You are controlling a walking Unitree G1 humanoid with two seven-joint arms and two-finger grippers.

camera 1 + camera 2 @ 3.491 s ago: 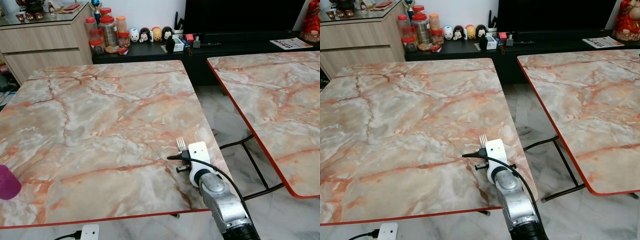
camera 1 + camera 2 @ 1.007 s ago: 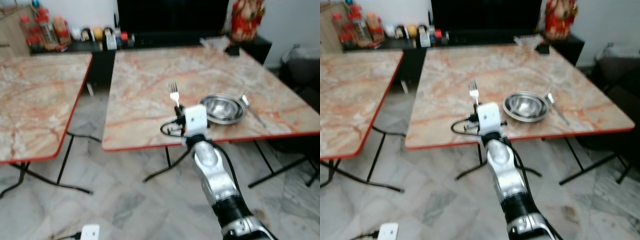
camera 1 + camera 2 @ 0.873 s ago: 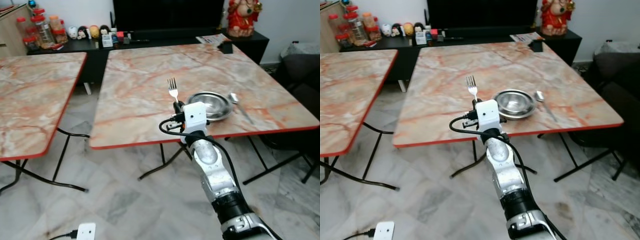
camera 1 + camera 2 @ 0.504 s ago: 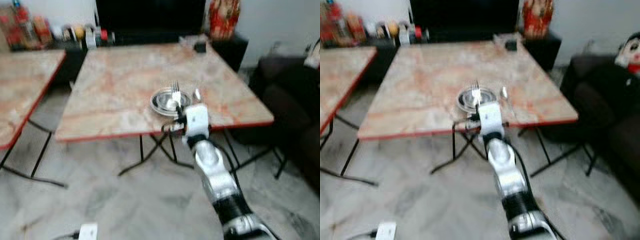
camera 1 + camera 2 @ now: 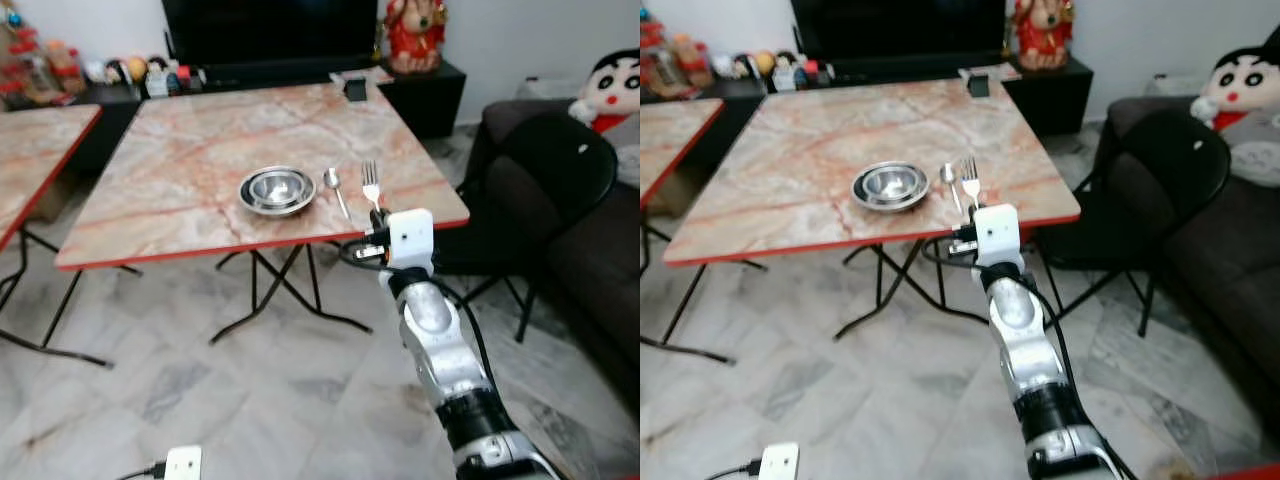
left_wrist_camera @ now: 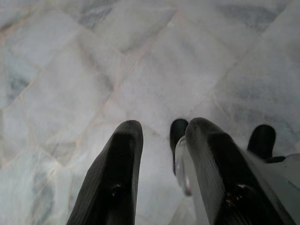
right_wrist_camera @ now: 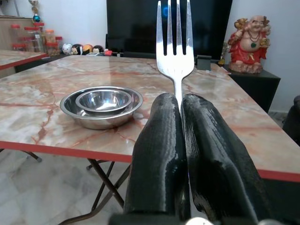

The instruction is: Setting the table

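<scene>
No text, label, brand, number or sign can be read anywhere; the jars and small figures on the dark cabinet (image 5: 250,70) behind the worktop (image 5: 180,150) are too small and blurred to show any lettering
</scene>
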